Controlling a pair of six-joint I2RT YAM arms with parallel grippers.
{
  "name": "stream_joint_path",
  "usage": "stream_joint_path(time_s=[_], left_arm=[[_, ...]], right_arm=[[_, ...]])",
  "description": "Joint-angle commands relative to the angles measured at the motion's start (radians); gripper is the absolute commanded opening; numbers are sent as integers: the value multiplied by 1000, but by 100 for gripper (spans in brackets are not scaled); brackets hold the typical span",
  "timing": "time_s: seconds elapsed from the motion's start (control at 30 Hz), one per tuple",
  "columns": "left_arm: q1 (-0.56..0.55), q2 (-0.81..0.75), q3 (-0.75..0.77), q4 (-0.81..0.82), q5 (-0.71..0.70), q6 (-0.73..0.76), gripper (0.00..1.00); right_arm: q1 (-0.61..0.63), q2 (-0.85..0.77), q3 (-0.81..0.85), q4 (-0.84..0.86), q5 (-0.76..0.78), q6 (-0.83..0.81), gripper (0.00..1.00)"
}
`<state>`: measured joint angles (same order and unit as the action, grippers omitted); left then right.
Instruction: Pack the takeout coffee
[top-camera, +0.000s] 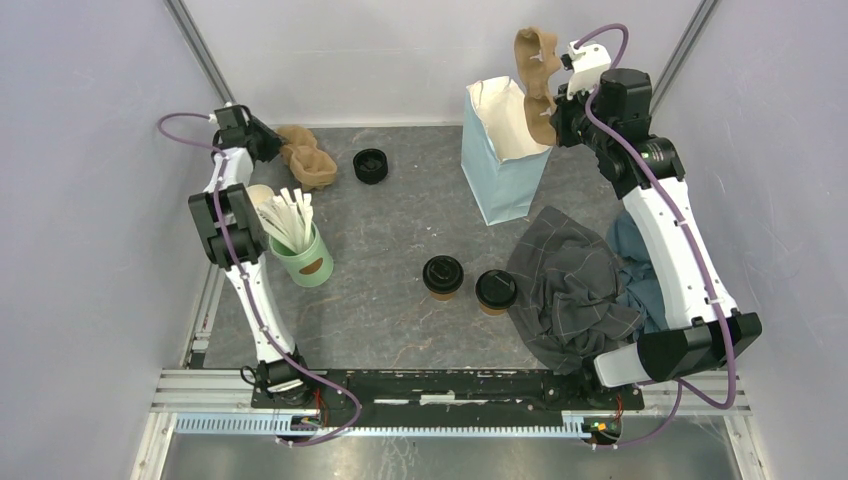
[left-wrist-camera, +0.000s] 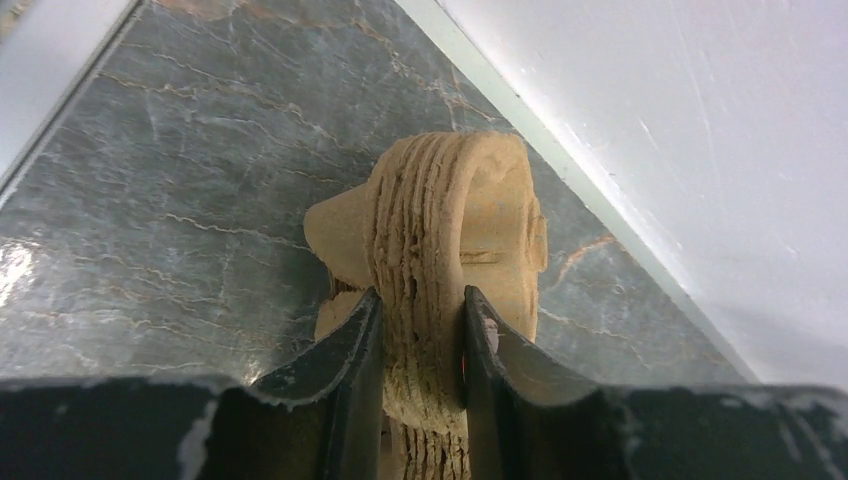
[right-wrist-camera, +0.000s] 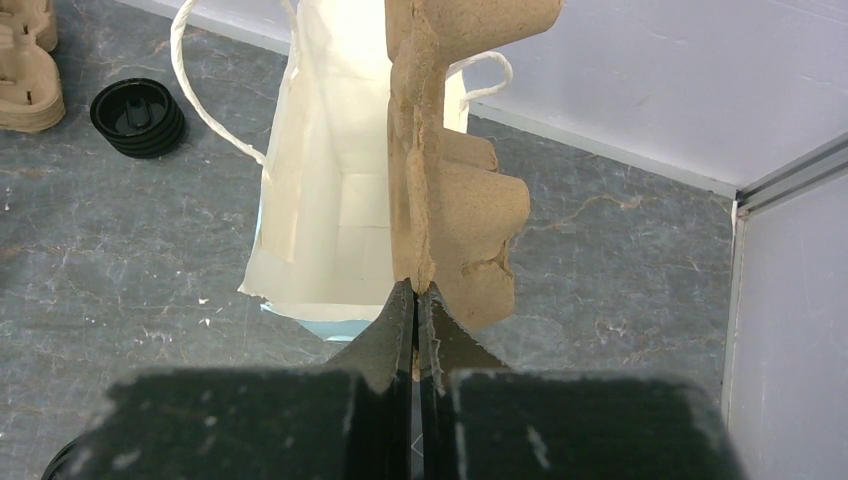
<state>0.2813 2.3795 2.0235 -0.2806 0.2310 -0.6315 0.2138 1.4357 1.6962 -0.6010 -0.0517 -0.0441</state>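
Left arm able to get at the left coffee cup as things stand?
Probably not yet: the left claw is shut on the carrier stack at the far edge. Otherwise the way to the left coffee cup looks open, past the green cup.

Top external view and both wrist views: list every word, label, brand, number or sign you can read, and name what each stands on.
No text can be read in any view.
Green cup: a small brown mark on its side, too small to read.
Blue bag, coffee cup, second coffee cup, pulp carrier, carrier stack: no print visible.
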Motion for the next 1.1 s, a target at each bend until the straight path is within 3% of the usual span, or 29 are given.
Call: stream_joint_path(time_s=[0.0, 0.1, 0.27, 0.4, 0.57, 0.8, 0.97, 1.07], left_arm=[[24, -47, -99, 161, 175, -76, 16], [37, -41, -128, 189, 224, -78, 21], [48, -56, -145, 145, 187, -37, 36], [47, -75, -133, 67, 116, -11, 60], [42, -133, -104, -45, 25, 22, 82], [31, -194, -30, -211, -34, 16, 92], [0, -288, 10, -278, -32, -26, 91], [-28, -363, 18, -277, 25, -69, 90]], right_arm=[[-4, -40, 14, 30, 9, -11, 0], [-4, -44, 13, 29, 9, -14, 0], [-4, -51, 16, 30, -2, -13, 0], [-2, -63, 13, 30, -12, -10, 0], [21, -85, 2, 31, -6, -14, 0], [117, -132, -25, 27, 56, -46, 0], [208, -160, -29, 20, 108, -53, 0], [225, -159, -11, 18, 54, -15, 0]])
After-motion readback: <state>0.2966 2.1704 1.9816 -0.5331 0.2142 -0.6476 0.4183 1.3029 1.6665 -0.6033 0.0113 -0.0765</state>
